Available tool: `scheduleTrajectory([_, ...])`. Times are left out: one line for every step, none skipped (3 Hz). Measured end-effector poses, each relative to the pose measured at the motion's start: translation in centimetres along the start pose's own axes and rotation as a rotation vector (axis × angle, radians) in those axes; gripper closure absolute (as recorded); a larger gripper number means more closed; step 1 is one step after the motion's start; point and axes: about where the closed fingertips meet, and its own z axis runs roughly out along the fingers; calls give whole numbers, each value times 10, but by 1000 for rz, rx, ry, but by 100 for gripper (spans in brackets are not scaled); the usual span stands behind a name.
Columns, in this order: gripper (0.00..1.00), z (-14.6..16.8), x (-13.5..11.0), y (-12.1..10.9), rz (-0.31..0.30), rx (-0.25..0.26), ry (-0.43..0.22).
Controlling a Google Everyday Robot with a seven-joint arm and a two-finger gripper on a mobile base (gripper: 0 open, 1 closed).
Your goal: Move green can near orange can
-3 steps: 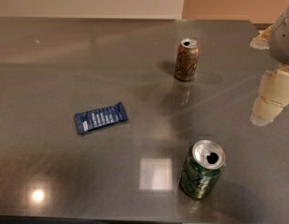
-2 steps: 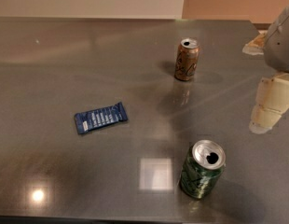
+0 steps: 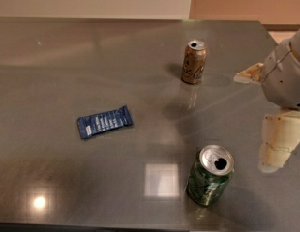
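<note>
The green can [image 3: 209,176] stands upright on the grey table [image 3: 67,81] near the front edge, right of centre, with its top opened. The orange can [image 3: 193,62] stands upright further back, well apart from the green can. My gripper [image 3: 254,123] hangs at the right edge, above the table and to the right of the green can. Its two pale fingers [image 3: 279,140] are spread apart and hold nothing. It touches neither can.
A blue snack wrapper [image 3: 104,122] lies flat on the table, left of both cans. A bright light reflection [image 3: 161,180] sits just left of the green can. The table's back edge meets a pale wall [image 3: 92,1].
The gripper has moved a little to the left and down, closer to the green can. The cans and the wrapper have not moved.
</note>
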Motion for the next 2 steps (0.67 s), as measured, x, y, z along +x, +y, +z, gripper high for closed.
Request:
scheduleTrajectory([0,9,-5,23,-68,-54,-11])
scheduleTrajectory([0,15,-14,44,-134,-107,-38])
